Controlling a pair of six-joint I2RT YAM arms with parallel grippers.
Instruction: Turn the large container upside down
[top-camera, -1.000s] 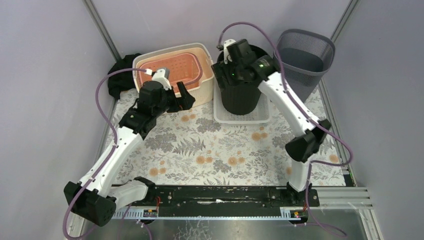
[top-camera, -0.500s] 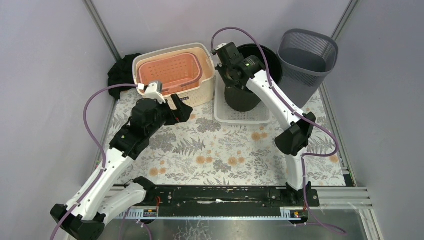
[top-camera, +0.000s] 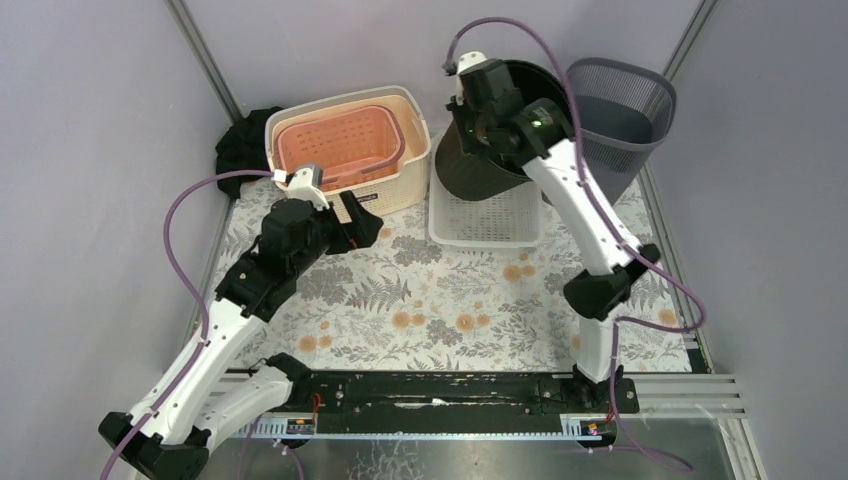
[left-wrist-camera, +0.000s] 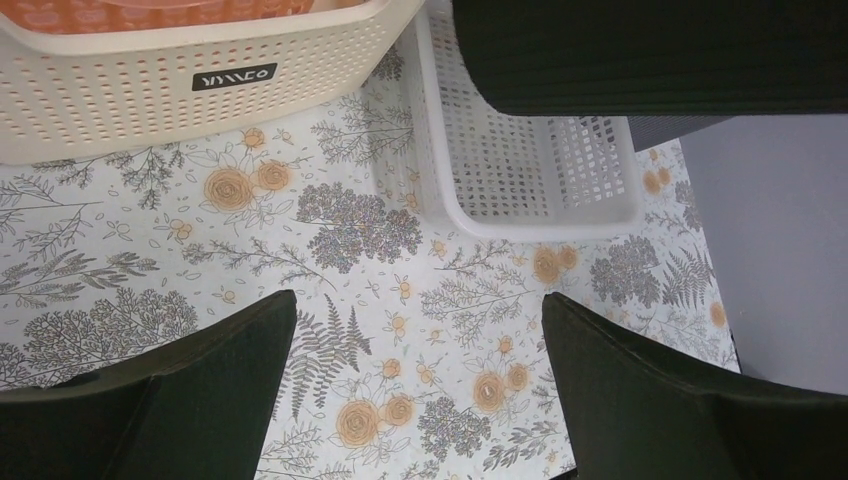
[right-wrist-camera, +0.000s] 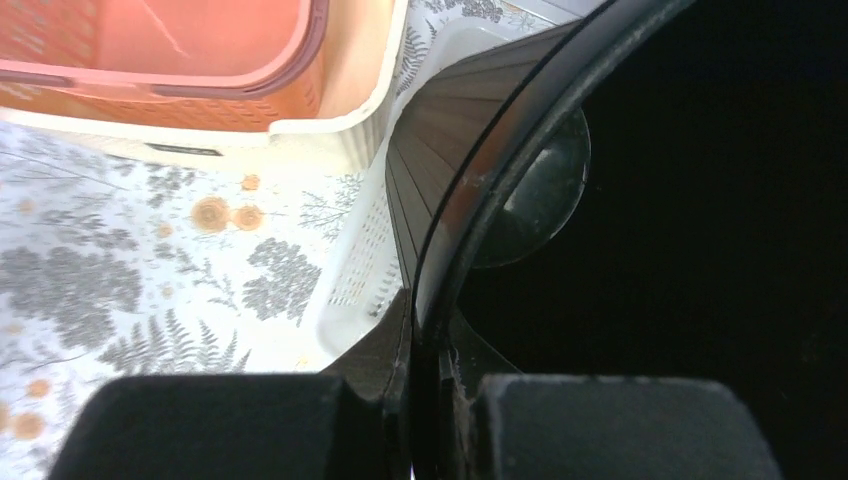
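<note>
The large container (top-camera: 482, 172) is a black ribbed bin, lifted and tilted above the white mesh tray (top-camera: 486, 228), its mouth leaning to the right and back. My right gripper (top-camera: 480, 108) is shut on its rim (right-wrist-camera: 432, 262), one finger outside the wall and one inside the dark interior; in the right wrist view the gripper (right-wrist-camera: 430, 352) pinches the thin edge. The left gripper (top-camera: 362, 220) hangs open over the floral mat in front of the cream basket, holding nothing. In the left wrist view the gripper (left-wrist-camera: 420, 340) shows the bin's underside (left-wrist-camera: 650, 50) at top right.
A cream basket (top-camera: 392, 192) with an orange basket (top-camera: 345, 140) nested inside stands at the back left. A grey mesh bin (top-camera: 625, 95) sits at the back right, just to the right of the black bin. A black cloth (top-camera: 236, 150) lies by the left wall.
My right gripper closed on the bin's rim, then raised and tilted the bin off the white tray. The left arm drew back from the cream basket and is still moving slowly.
</note>
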